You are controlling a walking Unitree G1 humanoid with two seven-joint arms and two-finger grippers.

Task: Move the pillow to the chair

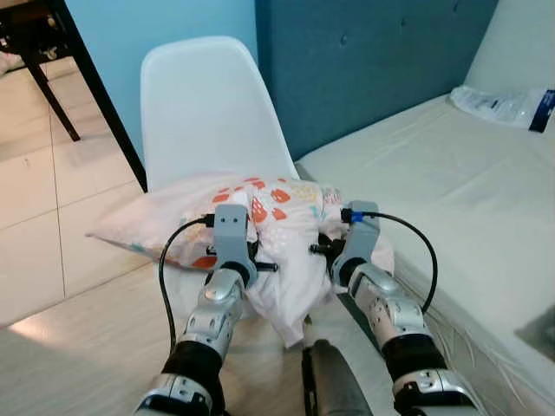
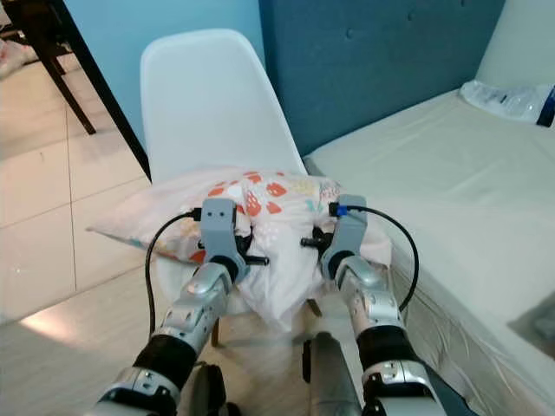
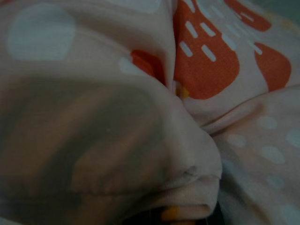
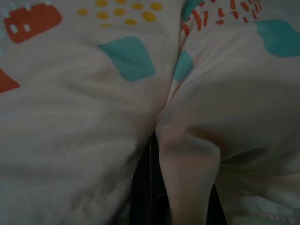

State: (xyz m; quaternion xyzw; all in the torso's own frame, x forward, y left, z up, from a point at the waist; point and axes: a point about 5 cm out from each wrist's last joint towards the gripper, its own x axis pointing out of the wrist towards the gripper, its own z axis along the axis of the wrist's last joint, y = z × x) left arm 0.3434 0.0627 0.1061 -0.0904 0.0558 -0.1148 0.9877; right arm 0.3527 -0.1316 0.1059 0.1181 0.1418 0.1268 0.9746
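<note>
I'm pinching the pillow (image 1: 260,217) with both left fingers (image 1: 247,243) and right fingers (image 1: 334,247), lowering it onto the chair (image 1: 204,104); next, probably letting go.

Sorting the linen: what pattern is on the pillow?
Pale pillow with orange, teal and yellow shapes; clearest in right wrist view.

You see two silver ribbed forearms with black cuffs low in the frame. Each wrist carries a grey box-shaped camera housing; a black cable loops from each, the right one (image 1: 408,230) ending in a blue plug (image 1: 345,214).
</note>
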